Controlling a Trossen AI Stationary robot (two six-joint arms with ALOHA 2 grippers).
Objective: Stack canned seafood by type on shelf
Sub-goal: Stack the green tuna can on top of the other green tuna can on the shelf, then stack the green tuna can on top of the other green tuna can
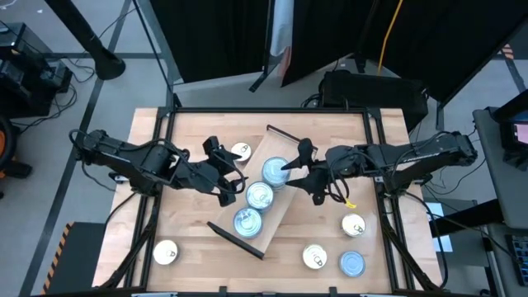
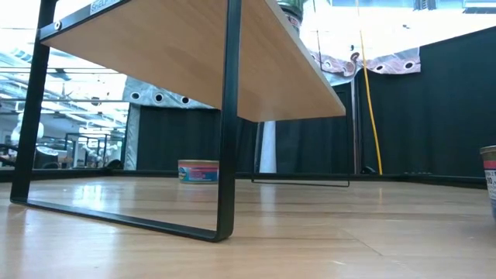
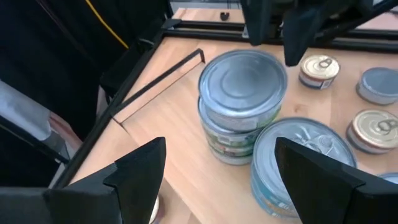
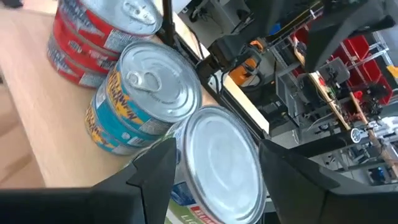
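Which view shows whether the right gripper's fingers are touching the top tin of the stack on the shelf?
Cannot tell. In the right wrist view, the right gripper straddles the top tin, but no view plainly shows contact or a gap.
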